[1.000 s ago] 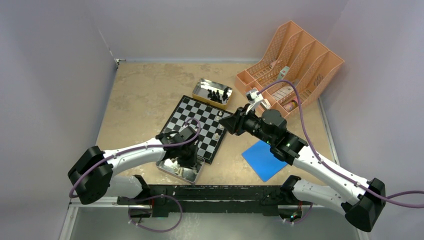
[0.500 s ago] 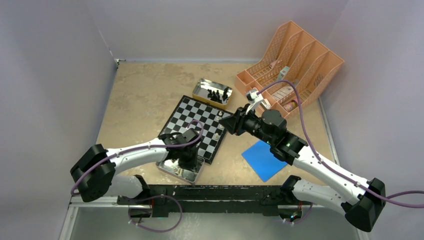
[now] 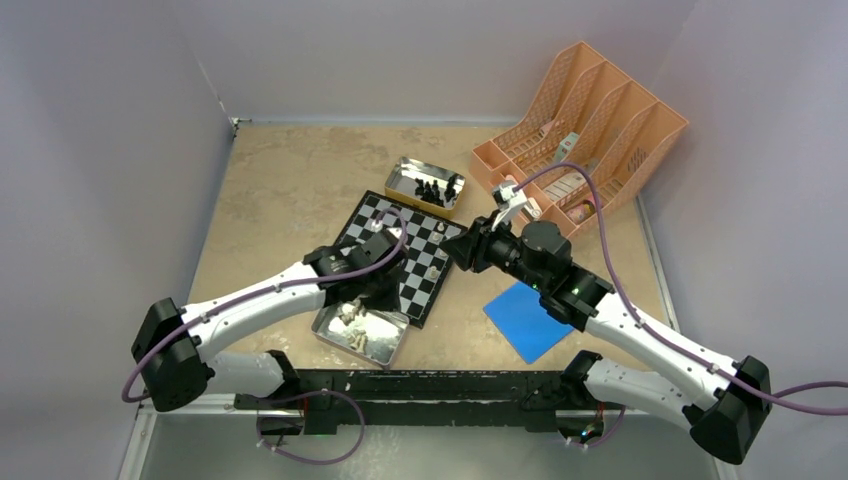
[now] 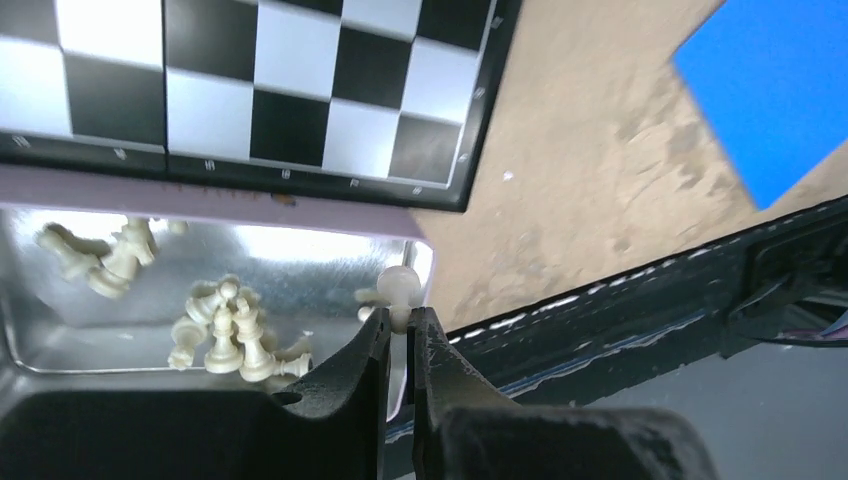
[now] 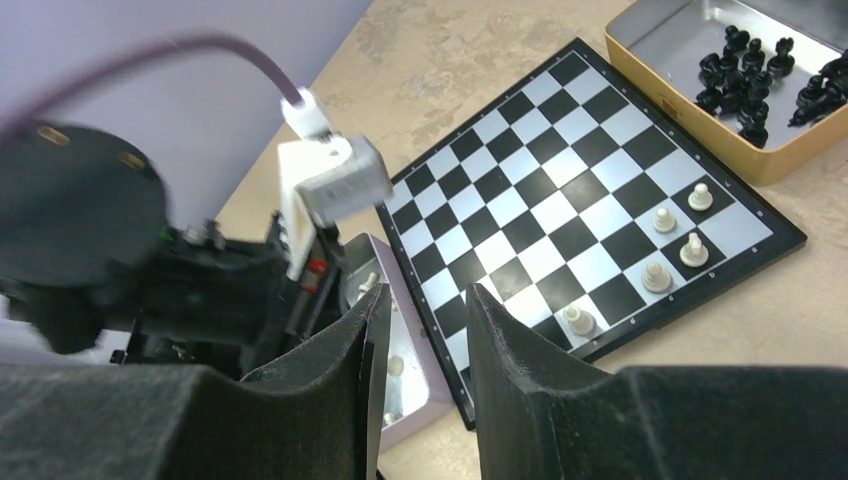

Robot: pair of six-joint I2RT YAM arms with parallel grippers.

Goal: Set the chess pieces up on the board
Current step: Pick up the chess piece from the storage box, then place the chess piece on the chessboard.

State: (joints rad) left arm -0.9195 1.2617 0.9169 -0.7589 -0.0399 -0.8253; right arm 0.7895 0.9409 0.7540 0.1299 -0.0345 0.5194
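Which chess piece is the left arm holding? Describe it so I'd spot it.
Find the open metal tin at the checkered board's near edge, holding loose cream pieces. It is the round-headed cream pawn pinched between the black fingers of the left gripper, the only one gripped.

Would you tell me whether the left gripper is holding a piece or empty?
Holding one: the left gripper is shut on a white pawn, whose round head pokes out between the jaws.

Near tin (image 3: 387, 338) w/ pieces (image 3: 351, 316) just in front of board (image 3: 412, 226), far tin (image 3: 407, 178) behind it, rack (image 3: 600, 110) back-right.
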